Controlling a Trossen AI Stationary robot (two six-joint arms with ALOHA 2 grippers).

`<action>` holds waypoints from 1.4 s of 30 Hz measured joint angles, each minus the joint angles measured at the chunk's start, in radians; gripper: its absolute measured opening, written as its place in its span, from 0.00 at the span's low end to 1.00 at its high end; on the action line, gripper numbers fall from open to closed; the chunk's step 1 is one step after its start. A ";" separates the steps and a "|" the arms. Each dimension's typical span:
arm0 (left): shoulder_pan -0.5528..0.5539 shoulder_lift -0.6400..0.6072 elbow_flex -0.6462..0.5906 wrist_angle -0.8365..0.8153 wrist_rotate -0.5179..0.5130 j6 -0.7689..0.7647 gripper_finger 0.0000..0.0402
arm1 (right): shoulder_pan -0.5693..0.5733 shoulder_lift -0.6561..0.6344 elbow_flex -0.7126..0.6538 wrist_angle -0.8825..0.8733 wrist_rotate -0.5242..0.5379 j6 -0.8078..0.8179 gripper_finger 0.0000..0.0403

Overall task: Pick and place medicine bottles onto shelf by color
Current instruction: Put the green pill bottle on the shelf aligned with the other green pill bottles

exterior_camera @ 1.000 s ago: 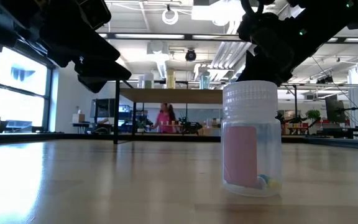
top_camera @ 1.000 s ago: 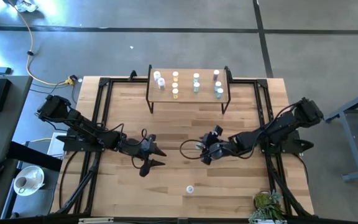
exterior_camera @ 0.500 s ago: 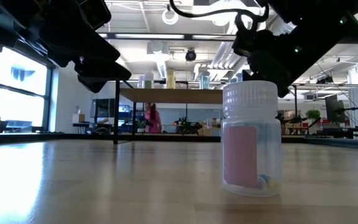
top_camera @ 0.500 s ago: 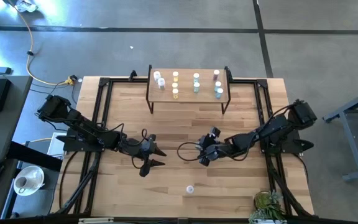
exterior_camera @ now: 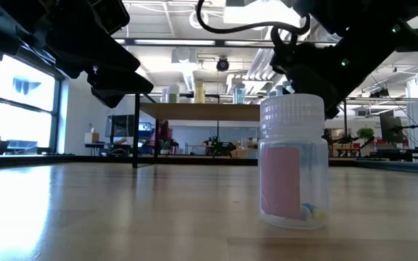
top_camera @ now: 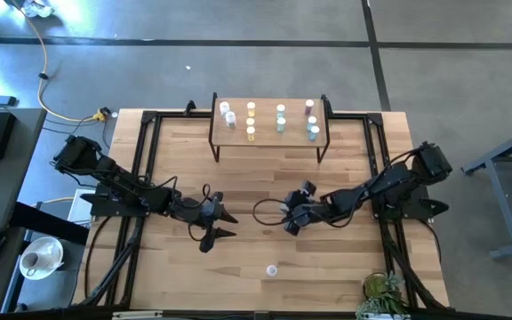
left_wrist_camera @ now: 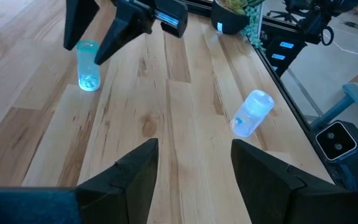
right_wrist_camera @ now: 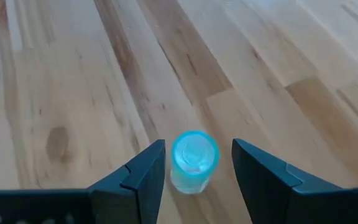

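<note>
The right tool (top_camera: 290, 216) hangs over the middle of the counter (top_camera: 238, 178) with its two fingers spread. A teal bottle (right_wrist_camera: 194, 160) stands upright on the counter between the fingertips (right_wrist_camera: 143, 168); its cap faces the wrist camera, so its long axis is vertical. The fingers are apart from the bottle on both sides and grasp nothing. The left wrist view shows the same teal bottle standing on its base beneath the dark fingers of the right tool.

The left tool (top_camera: 216, 224) rests left of centre, fingers spread and empty.

A second bottle, the pink-label bottle (exterior_camera: 293, 161), stands upright near the front edge of the counter, cap up, long axis vertical. It stands well apart from both tools. In the left wrist view it appears tilted, an effect of that camera's angle.

The shelf (top_camera: 268, 133) stands at the far edge of the counter, long side parallel to that edge. The shelved bottles (top_camera: 251, 121) stand upright on it, arranged in four short rows that run front to back. From left to right: two whitish, three yellow, two greenish, and a fourth row with one purple and about two teal. The count in the last row is uncertain.
</note>
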 joint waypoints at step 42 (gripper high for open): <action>0.003 0.000 0.000 0.000 -0.026 0.042 0.49 | 0.059 0.008 0.192 0.009 -0.036 -0.271 0.23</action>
